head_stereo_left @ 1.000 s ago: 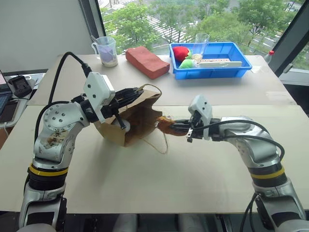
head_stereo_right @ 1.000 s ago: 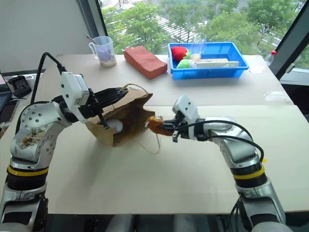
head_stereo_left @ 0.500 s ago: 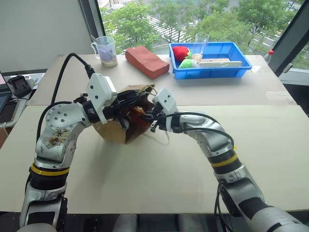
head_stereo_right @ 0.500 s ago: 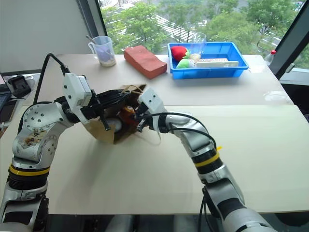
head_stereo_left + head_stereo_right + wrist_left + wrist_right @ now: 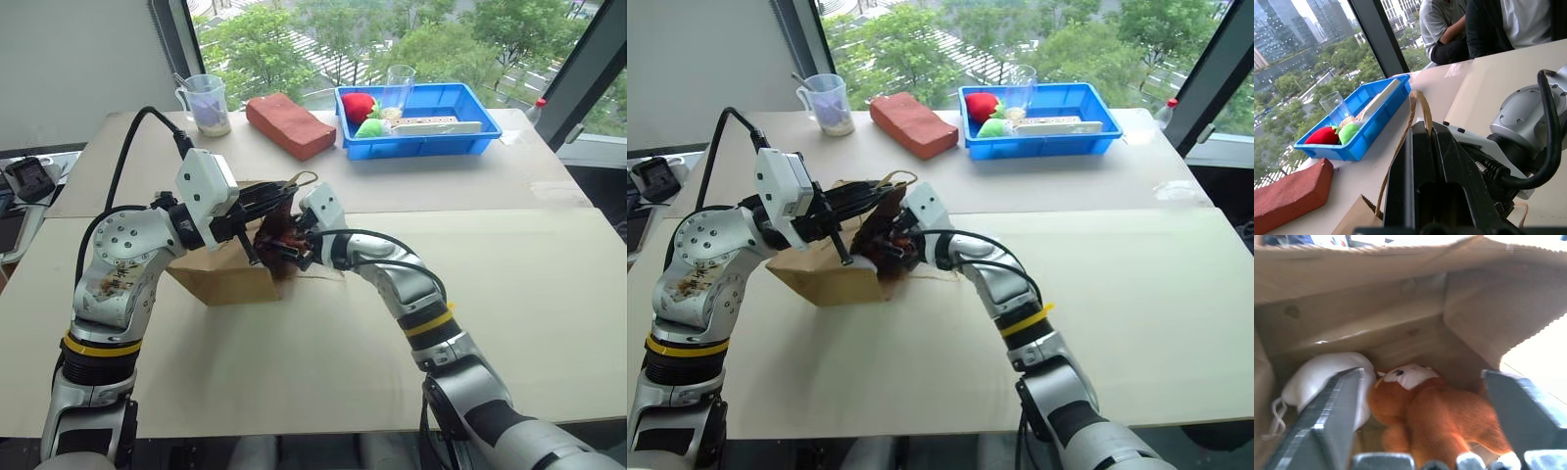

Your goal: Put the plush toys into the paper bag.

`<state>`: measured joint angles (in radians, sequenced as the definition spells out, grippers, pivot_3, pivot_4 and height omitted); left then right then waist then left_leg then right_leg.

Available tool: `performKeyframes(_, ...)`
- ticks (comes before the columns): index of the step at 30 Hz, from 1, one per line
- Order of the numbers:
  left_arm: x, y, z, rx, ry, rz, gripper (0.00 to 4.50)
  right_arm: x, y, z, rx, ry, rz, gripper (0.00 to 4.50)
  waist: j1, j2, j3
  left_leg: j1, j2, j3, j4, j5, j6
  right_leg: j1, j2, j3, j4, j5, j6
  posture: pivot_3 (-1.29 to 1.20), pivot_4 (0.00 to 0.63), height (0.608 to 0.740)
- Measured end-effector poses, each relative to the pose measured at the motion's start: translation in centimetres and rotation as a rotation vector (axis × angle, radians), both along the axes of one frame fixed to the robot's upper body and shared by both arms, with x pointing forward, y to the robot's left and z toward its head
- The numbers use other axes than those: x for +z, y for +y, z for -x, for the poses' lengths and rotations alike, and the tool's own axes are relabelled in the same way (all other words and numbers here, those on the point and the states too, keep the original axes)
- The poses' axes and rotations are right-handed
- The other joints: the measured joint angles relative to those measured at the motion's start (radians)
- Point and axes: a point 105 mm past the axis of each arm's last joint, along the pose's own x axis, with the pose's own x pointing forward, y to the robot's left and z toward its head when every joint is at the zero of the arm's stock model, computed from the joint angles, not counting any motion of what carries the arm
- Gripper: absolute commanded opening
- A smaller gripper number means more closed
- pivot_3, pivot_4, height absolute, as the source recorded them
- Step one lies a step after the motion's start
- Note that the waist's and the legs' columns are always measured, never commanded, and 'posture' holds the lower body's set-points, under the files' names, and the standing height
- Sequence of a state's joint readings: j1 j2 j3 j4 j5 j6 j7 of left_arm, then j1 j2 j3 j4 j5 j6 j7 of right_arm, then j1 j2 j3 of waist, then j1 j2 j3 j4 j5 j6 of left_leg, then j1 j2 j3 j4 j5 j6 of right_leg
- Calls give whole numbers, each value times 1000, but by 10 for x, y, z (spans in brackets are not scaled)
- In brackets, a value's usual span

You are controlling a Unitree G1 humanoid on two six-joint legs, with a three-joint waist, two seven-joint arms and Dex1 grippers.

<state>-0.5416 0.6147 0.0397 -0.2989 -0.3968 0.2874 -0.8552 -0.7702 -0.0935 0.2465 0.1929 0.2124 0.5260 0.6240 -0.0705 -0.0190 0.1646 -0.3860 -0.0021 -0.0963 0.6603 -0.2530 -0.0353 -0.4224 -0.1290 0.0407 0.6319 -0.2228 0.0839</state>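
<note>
The brown paper bag (image 5: 220, 281) lies on its side on the table with its mouth facing right. My left gripper (image 5: 282, 195) is shut on the bag's string handle (image 5: 1418, 98) and holds the mouth up. At the mouth, my right gripper (image 5: 290, 251) reaches in beside the brown plush toy (image 5: 273, 233). The right wrist view looks inside the bag. There the white plush toy (image 5: 1320, 377) and the brown one (image 5: 1435, 418) lie side by side on the bag's floor. My right gripper (image 5: 1422, 378) stands open, its fingers (image 5: 1334, 411) wide apart on either side of the brown toy.
At the back of the table sit a reddish block (image 5: 292, 125), a measuring cup (image 5: 205, 103) and a blue tray (image 5: 470, 133) with red and green soft items. A black device (image 5: 24, 178) lies at the far left. People sit beyond the table (image 5: 1488, 24).
My right arm swung left and carried the brown toy into the bag's mouth, then its fingers opened. The bag now lies lower and flatter. My left gripper kept its hold.
</note>
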Motion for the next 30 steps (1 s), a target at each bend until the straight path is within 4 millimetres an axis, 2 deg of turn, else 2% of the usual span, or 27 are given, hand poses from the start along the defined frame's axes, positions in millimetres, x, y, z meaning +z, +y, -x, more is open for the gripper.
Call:
performKeyframes(3, 0, -1, 0, -3, 1, 4, 0, 9, -8, 11, 44, -14, -10, 4468, 4, 0, 0, 0, 0, 0, 0, 0, 0, 1, 0, 0, -1, 0, 0, 0, 150, 740)
performKeyframes(6, 0, 0, 0, -1, 2, 4, 0, 5, -39, 28, 93, -7, 58, 4468, 18, 0, 0, -1, 0, -1, 0, -1, 1, 1, 0, -1, -2, 0, 0, 0, 150, 740)
performKeyframes(8, -1, 1, 0, 3, 3, 3, 0, -8, -62, 35, 90, 28, 140, 4468, 21, 0, 0, -1, 0, -1, 0, -1, 1, 1, 0, -1, -2, 0, 0, 0, 150, 740)
performKeyframes(10, -1, 1, 0, 4, 4, 3, 0, -28, -72, 43, 101, 71, 223, 4468, 21, 0, 0, 0, 0, 0, 0, -1, 2, 1, 0, -1, -2, 0, 0, 0, 150, 740)
performKeyframes(14, -2, -1, 0, -3, 7, 8, 0, -59, -64, 44, 86, 102, 306, 4468, 0, 0, 0, 2, 0, 2, 1, -1, 1, 1, 0, 1, -3, 0, 0, 0, 150, 740)
performKeyframes(18, -2, -1, 0, -5, 8, 8, 0, -69, -56, 38, 51, 91, 313, 3331, 4, 0, 0, 1, 0, 1, 1, -1, 1, 1, 0, 1, -2, 0, 0, 0, 150, 740)
performKeyframes(22, -2, -1, 0, -5, 8, 7, 0, -65, -51, 34, 39, 60, 308, 1882, 11, 0, 0, 0, 0, 0, 1, -1, 1, 1, 0, 0, -2, 0, 0, 0, 150, 740)
performKeyframes(27, -2, -1, 0, -4, 8, 7, 0, -61, -56, 28, 7, 34, 300, 146, 10, 0, 0, 0, 0, 0, 1, -1, 1, 1, 0, 0, -2, 0, 0, 0, 150, 740)
performKeyframes(30, 2, -1, -7, 8, 30, 49, 0, -42, -67, 18, -73, -17, 223, 65, 14, 0, 0, 0, 0, 0, 1, -1, 1, 1, 0, 0, -2, 0, 0, 0, 150, 740)
